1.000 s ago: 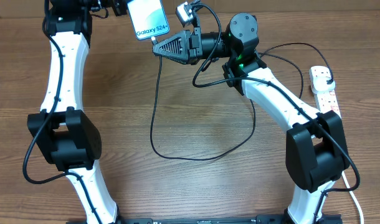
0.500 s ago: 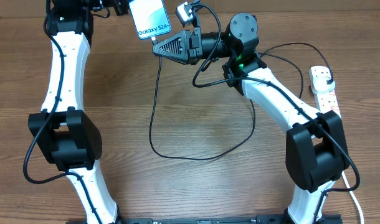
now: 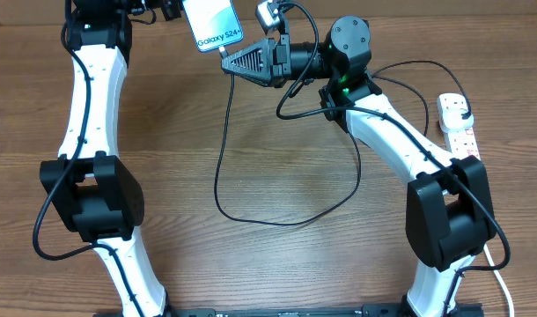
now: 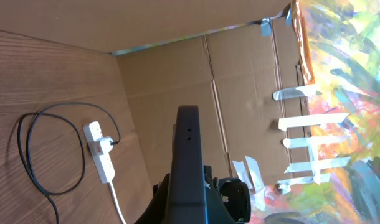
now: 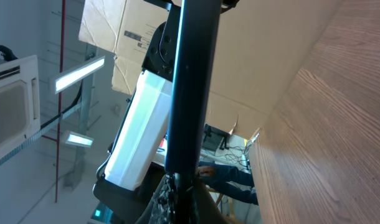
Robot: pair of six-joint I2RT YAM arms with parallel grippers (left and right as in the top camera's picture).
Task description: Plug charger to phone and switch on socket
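The phone (image 3: 213,24), its light-blue screen lit, is held off the table at the far edge by my left gripper (image 3: 175,8), which is shut on it. The left wrist view shows the phone edge-on as a dark bar (image 4: 189,149). My right gripper (image 3: 226,63) is shut on the connector end of the charger, just below the phone's lower end. The charger's black cable (image 3: 223,167) hangs down, loops over the table and runs to the white socket (image 3: 459,128) at the right edge. The phone also shows in the right wrist view (image 5: 143,127), beside my closed fingers (image 5: 187,93).
The socket (image 4: 101,152) and the cable loop (image 4: 28,149) show in the left wrist view in front of a cardboard wall (image 4: 240,93). The socket's white cord (image 3: 502,282) runs off the near right. The arm bases stand at the near edge.
My right gripper has moved slightly up and to the right with the connector, closer to the phone's lower end. The cable loop shifted a little with it.
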